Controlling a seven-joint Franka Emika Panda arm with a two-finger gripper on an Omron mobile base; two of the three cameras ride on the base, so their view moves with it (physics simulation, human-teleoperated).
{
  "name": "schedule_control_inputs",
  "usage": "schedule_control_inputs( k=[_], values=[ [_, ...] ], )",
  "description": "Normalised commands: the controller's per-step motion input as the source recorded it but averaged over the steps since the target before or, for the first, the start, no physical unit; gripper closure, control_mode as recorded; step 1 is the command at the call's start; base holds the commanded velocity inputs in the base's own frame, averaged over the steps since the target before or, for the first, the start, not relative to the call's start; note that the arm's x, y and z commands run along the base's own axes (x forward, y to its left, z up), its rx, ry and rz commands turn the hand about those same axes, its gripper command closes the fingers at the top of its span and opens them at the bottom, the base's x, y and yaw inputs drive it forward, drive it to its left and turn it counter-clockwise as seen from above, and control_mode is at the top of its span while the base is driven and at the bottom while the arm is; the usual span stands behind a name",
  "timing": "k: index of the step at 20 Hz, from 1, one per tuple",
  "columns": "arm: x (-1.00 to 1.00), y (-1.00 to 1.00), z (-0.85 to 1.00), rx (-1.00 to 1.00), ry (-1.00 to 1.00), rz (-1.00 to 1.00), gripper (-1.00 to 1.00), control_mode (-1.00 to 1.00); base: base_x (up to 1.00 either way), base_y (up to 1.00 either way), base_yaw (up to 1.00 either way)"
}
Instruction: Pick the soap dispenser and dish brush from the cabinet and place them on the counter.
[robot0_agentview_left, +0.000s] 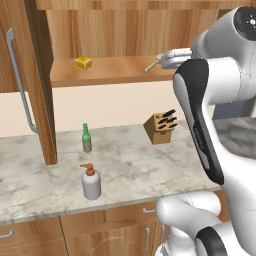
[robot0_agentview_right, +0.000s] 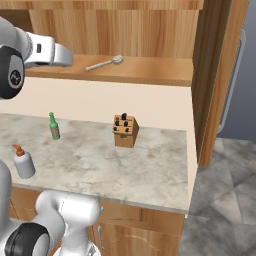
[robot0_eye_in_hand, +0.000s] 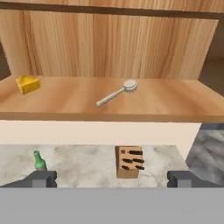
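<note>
Jaws wide open and empty may, I judge, skid the thin dish brush (robot0_eye_in_hand: 117, 93) along its shelf (robot0_eye_in_hand: 175, 105).

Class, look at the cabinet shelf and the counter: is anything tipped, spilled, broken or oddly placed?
Nothing stands out. The dish brush lies flat on the cabinet shelf, and the soap dispenser and green bottle stand upright on the counter.
</note>
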Motion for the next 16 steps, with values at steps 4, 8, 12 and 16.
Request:
schedule_control_inputs(
  k=[4, 8, 12, 16],
  values=[
    [0.16, 0.00, -0.14, 0.07, 0.00, -0.11, -1.00, -1.00, 0.00, 0.00, 0.00],
    [0.34, 0.00, -0.10, 0.02, 0.00, -0.06, -1.00, -1.00, 0.00, 0.00, 0.00],
    [0.36, 0.00, -0.16, 0.00, 0.00, -0.03, -1.00, -1.00, 0.00, 0.00, 0.00],
    [0.37, 0.00, -0.16, 0.00, 0.00, 0.00, -1.00, -1.00, 0.00, 0.00, 0.00]
  ],
)
